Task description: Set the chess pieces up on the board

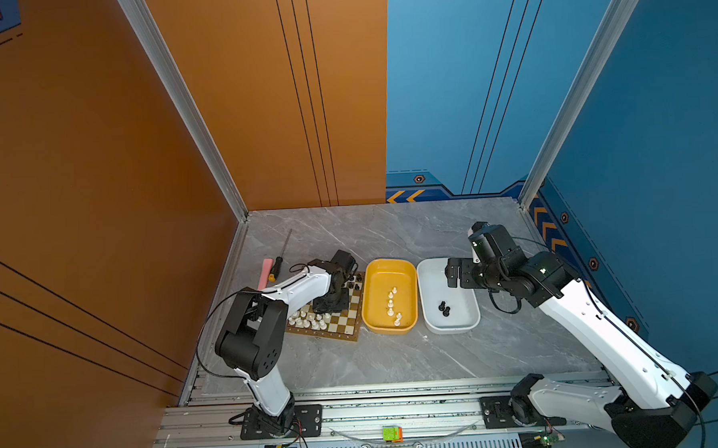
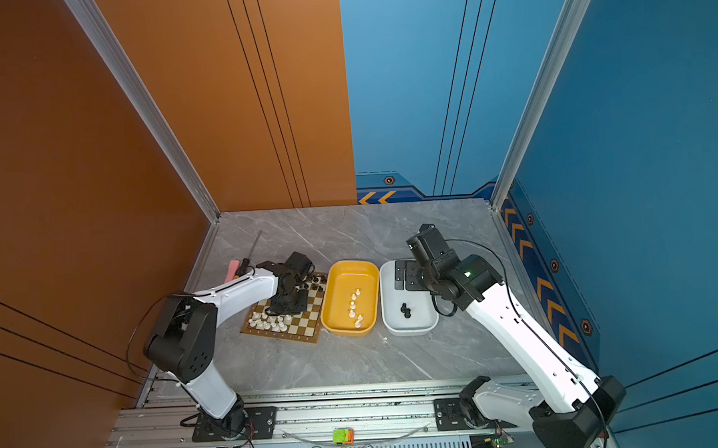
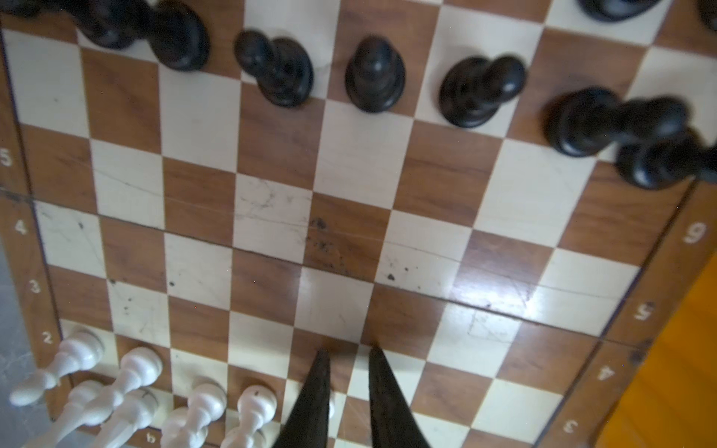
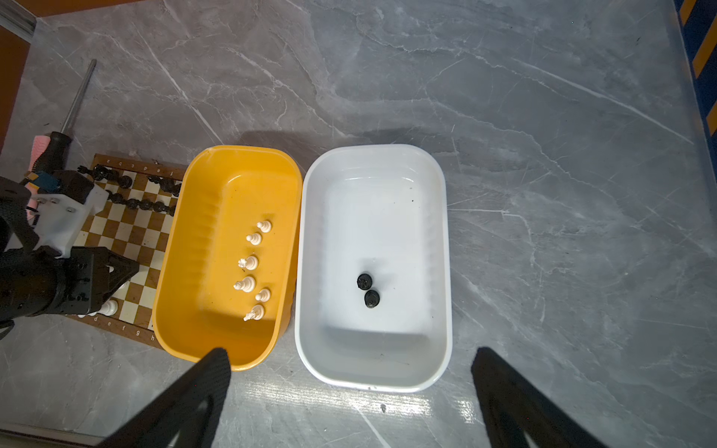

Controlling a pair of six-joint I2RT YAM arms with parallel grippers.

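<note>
One orange wall (image 1: 96,161), one blue wall (image 1: 656,116), marble tabletop (image 1: 396,356); board (image 1: 341,322) slightly skewed; left fingers (image 3: 314,395) barely apart, right fingers (image 4: 194,395) wide, both empty.

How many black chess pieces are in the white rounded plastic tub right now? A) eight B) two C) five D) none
B: the right wrist view shows just two small black chess pieces lying close together on the floor of the white rounded plastic tub.

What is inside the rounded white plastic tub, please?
Two small black chess pieces, close together on the tub's floor; nothing else. In both top views the right arm covers its far end.
</note>
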